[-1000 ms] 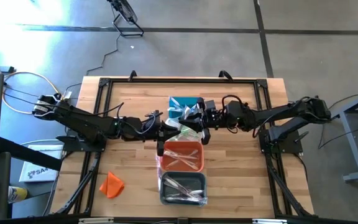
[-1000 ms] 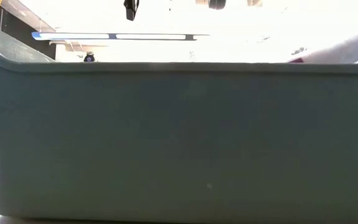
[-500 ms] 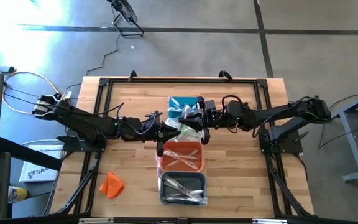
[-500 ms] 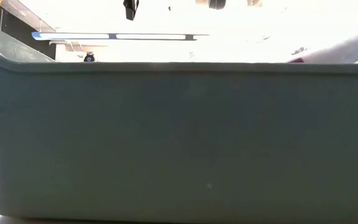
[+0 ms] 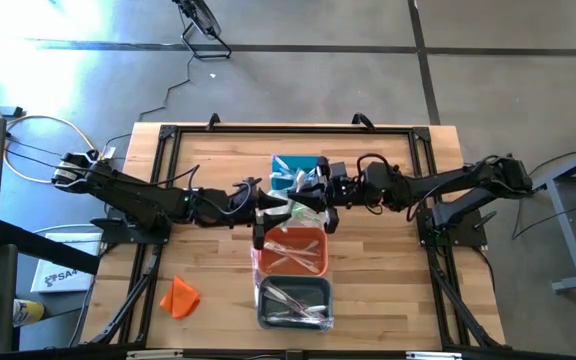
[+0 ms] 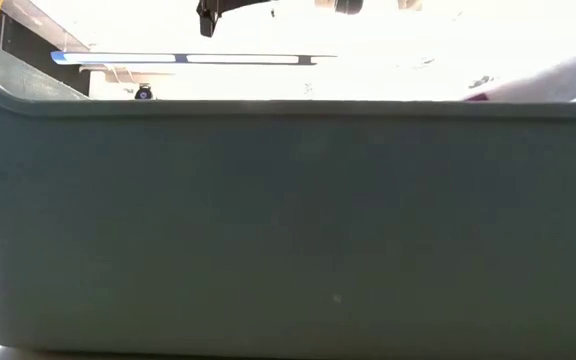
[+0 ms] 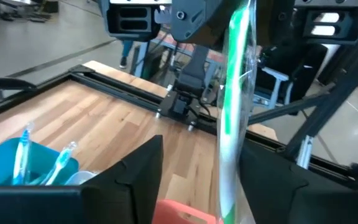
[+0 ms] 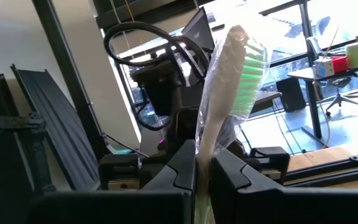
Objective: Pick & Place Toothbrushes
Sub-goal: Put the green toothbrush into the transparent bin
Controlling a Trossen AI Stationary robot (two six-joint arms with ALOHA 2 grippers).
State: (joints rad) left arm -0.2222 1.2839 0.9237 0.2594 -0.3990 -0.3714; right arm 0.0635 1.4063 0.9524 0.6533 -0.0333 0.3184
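A green toothbrush in a clear wrapper (image 8: 232,74) hangs in the air over the row of bins, between my two grippers. My right gripper (image 8: 204,177), reaching in from the table's right (image 5: 315,197), is shut on it. My left gripper (image 7: 201,183), reaching in from the left (image 5: 273,215), is open. The wrapped toothbrush (image 7: 234,106) runs between its two spread fingers. More toothbrushes lie in the teal bin (image 5: 290,170), the orange bin (image 5: 293,252) and the grey bin (image 5: 293,303). My right gripper pinches the wrapped toothbrush's handle (image 8: 204,146) between its two fingers, coming about level from the table's right. The toothbrush stands across the fingers, and its green bristle head (image 8: 248,68) sticks up above them, clear of the bins. My left gripper: whether a finger (image 7: 272,180) touches the wrapper, I cannot tell.
A small orange cloth lump (image 5: 180,297) lies at the near left of the table. A black frame (image 5: 168,135) runs around the table top. In the low view the grey bin's wall (image 6: 288,230) fills nearly the whole picture.
My left gripper has opened and let go of the wrapped toothbrush, which stays where it was in my right gripper. Neither arm has moved.
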